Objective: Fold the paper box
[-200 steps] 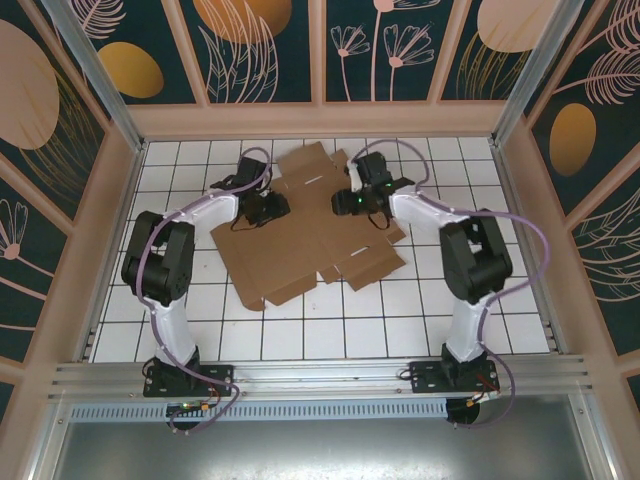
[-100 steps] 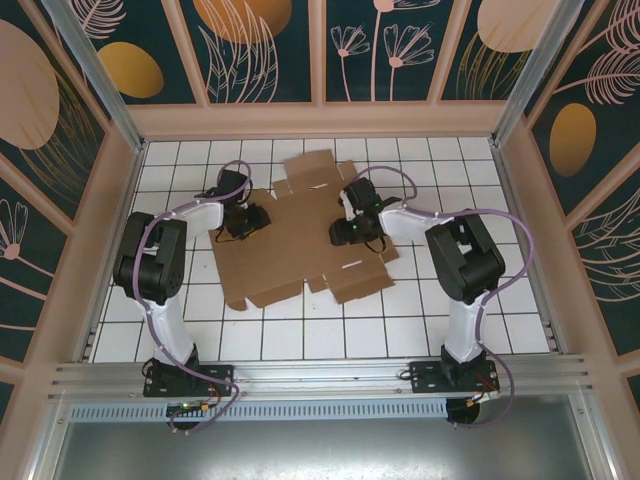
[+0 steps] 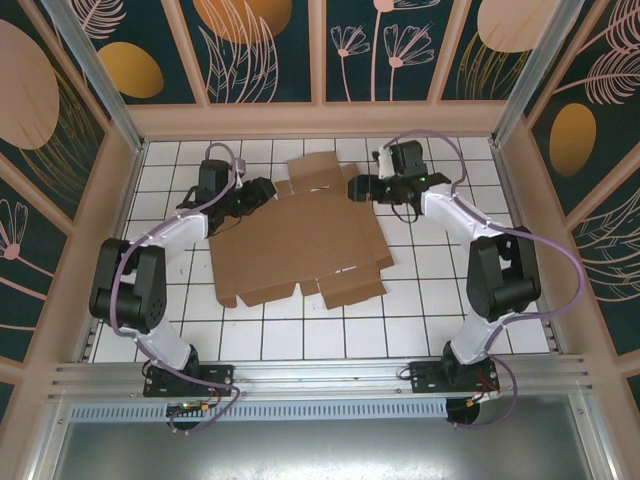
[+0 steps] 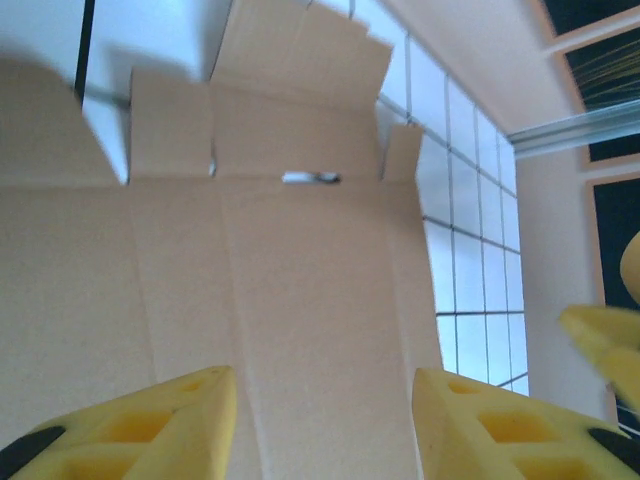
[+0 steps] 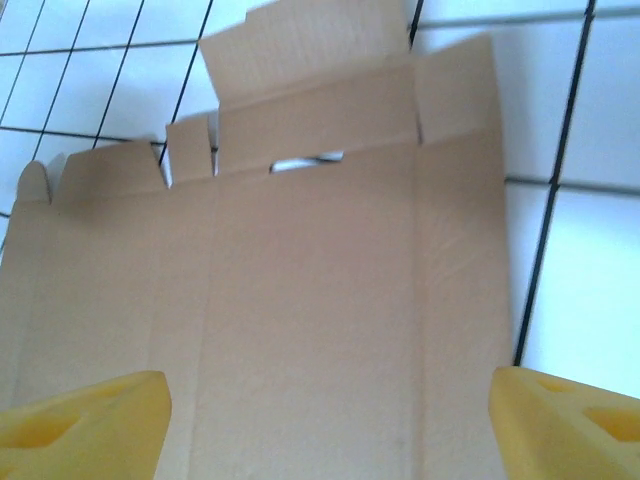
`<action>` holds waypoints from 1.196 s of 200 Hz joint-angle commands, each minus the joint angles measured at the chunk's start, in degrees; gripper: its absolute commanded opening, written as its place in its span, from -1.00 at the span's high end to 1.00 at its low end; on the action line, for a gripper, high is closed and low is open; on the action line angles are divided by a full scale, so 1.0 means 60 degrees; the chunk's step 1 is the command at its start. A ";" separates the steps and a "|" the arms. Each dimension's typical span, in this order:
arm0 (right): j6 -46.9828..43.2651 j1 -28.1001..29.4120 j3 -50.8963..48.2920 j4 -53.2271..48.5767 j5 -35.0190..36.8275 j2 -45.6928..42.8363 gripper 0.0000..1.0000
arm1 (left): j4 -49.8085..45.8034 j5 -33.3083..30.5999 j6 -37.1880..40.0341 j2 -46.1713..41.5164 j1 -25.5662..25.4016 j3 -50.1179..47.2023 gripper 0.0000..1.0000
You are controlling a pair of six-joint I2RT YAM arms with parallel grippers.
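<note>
Over paper box (image 3: 300, 240), both claws (image 3: 264, 190) (image 3: 354, 188) open, empty

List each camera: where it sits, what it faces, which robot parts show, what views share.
Top external: fixed above and behind the arm bases, looking down on the white tiled table and flat brown corrugated cardboard sheet; both arms, left hand and right hand show.
Left wrist: on the left arm, low over the sheet, facing its flaps; its yellow fingers show, apart.
Right wrist: on the right arm, low over the sheet; yellow fingers wide apart.
Shared: all three see the sheet on the tiles.
</note>
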 commanded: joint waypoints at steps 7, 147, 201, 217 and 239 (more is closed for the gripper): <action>-0.1075 -0.0687 0.0820 -0.0833 0.0112 0.1064 -0.69 | 0.0274 0.0326 -0.0563 0.0956 0.0046 -0.0603 0.02; -0.1188 -0.1185 0.1188 -0.1574 -0.4226 0.3892 -0.12 | -0.0872 -0.0293 -0.0145 0.1714 0.0050 -0.0366 0.05; -0.1247 -0.0563 0.1336 -0.1851 -0.1130 0.3029 0.52 | -0.0799 -0.0244 -0.0212 0.1722 0.0058 -0.0422 0.05; -0.1267 -0.0139 0.1280 -0.1903 0.0523 0.2732 0.66 | -0.0799 -0.0240 -0.0239 0.1716 0.0058 -0.0402 0.05; -0.1474 0.0751 0.1333 -0.2104 0.3085 0.2718 0.86 | -0.0755 -0.0195 -0.0270 0.1734 0.0050 -0.0430 0.05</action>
